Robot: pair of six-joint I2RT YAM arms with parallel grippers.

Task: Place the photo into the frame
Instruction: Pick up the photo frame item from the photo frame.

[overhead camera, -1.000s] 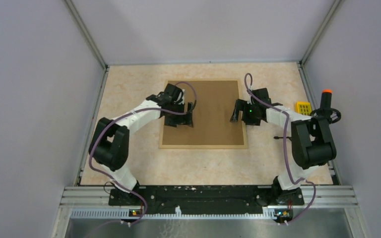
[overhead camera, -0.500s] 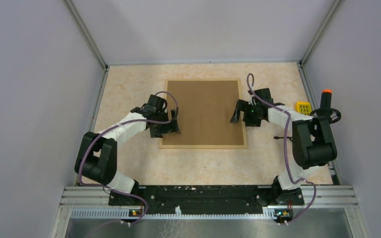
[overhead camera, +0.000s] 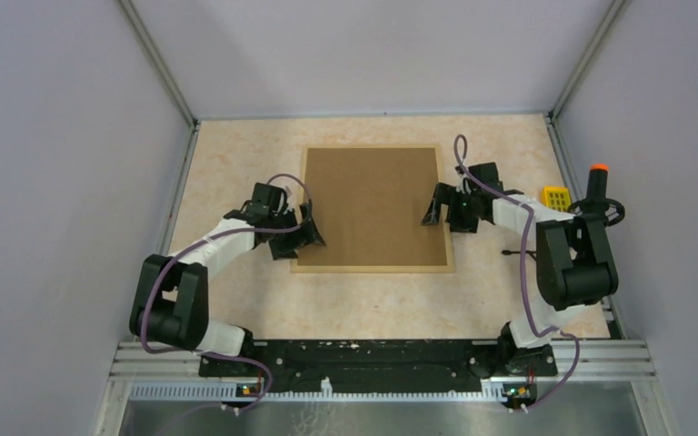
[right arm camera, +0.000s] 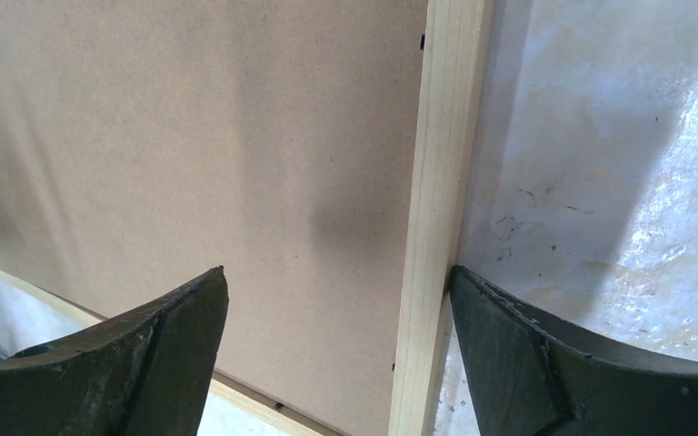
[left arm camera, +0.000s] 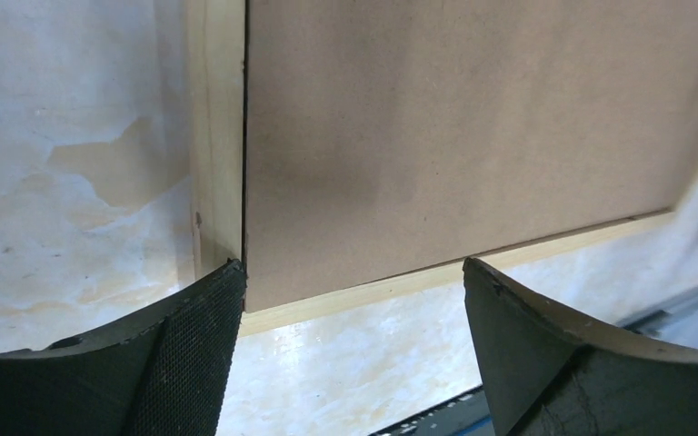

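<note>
The left gripper point(overhead camera: 302, 234) is moving along the left edge of the brown backing board point(overhead camera: 373, 204) toward the near-left corner of the frame point(overhead camera: 373, 268). Its jaws are standing wide apart and gripping nothing, with one finger hanging over the wooden moulding. The board is lying in the frame. The photo is showing in no view and is probably lying beneath the board. The right gripper point(overhead camera: 438, 207) is staying spread across the right moulding, also empty.
</note>
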